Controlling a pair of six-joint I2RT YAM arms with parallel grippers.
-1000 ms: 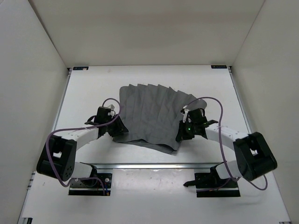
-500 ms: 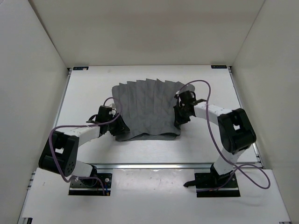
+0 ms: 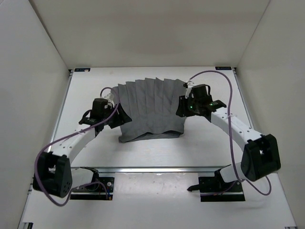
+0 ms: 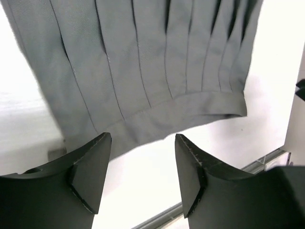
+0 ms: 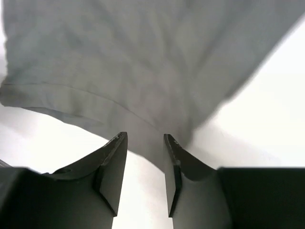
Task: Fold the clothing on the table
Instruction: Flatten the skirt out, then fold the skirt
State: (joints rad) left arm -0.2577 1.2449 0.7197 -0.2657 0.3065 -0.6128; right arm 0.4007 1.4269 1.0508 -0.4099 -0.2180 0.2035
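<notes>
Left gripper [image 4: 143, 138]: jaws spread wide with nothing between them, hovering just off the near-left corner of the pleated grey skirt [image 4: 143, 62], whose stitched hem band [image 4: 190, 107] runs across just beyond the fingertips. Right gripper [image 5: 145, 136]: jaws parted by a narrower gap. Blurred grey cloth shows through the gap, but it appears to lie beneath the fingers and not to be pinched, so this side reads as released too. A second ago the right jaws were clenched at the near-right corner, where a lower layer of cloth trailed toward the near edge, and the left jaws stood less wide. Since then both arms have swung toward the far side, the right one opening as it went, and the trailing corner has gone. In the overhead view the skirt now lies as a compact fan on the white table [image 3: 209, 143], roughly midway between left and right and toward the far half. Its near edge is almost straight, and a gripper flanks each side. This suggests that one fold or straightening pass has just been laid down and let go. The garment is still wide, so further folding probably remains.
</notes>
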